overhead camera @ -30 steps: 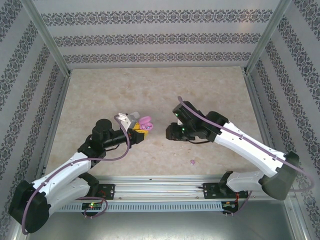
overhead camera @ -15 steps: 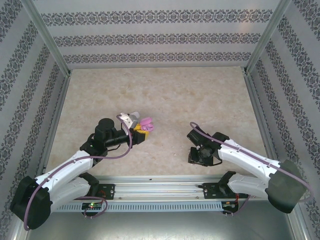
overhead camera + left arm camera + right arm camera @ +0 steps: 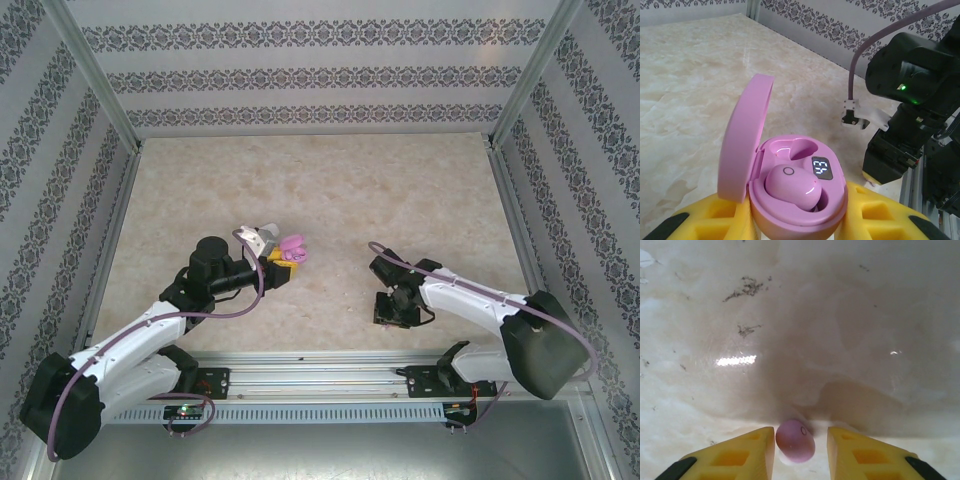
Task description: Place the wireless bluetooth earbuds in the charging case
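Lilac plastic sits between the yellow fingers of the right gripper [image 3: 801,446]. This is the loose earbud [image 3: 795,441], lying on the table [image 3: 320,190] near the front edge, right of centre. A second ago that gripper stood further back, across from the case, and the bud lay bare. It has since swung down over the bud, jaws narrow, with a sliver of gap showing on one side, so the pinch looks not yet made.

The left gripper [image 3: 280,262] has hardly moved. It stays clamped on the open lilac case [image 3: 747,140] left of centre, lid up. One seated earbud [image 3: 790,185] fills a well, and the empty socket [image 3: 790,149] behind it waits. Picking up is likely the step in hand.
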Controlling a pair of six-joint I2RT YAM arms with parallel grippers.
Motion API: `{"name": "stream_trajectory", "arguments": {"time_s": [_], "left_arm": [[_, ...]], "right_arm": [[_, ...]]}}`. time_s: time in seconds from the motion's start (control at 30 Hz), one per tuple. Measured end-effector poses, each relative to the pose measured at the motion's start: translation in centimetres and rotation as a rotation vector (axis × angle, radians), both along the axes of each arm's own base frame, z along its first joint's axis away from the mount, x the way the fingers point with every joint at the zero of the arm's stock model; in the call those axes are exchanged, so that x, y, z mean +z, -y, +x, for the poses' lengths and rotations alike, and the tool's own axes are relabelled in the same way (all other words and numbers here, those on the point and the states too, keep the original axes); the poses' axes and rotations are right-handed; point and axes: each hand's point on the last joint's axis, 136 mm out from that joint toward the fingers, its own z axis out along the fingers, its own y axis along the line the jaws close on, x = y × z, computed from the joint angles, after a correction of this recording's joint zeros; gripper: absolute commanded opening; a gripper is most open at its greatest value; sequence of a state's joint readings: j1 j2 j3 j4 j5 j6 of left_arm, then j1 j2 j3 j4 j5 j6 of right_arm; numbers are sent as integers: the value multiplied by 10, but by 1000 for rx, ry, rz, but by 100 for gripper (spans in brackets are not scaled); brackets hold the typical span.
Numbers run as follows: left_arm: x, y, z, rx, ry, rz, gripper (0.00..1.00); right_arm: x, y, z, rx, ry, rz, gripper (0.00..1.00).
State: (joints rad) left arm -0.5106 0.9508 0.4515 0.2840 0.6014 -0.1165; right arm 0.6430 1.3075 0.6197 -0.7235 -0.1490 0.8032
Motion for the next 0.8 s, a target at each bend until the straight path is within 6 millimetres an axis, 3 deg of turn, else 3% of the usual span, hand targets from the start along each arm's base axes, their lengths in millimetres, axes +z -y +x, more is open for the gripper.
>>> {"name": "stream_trajectory", "arguments": {"time_s": [0.43, 0.8], "left_arm": [[3, 0, -1, 0, 8, -4, 3], [3, 0, -1, -1, 9, -5, 3]], "right_arm": [[-2, 0, 2, 13, -15, -1, 17], [48, -34, 48, 109, 125, 30, 16]]}}
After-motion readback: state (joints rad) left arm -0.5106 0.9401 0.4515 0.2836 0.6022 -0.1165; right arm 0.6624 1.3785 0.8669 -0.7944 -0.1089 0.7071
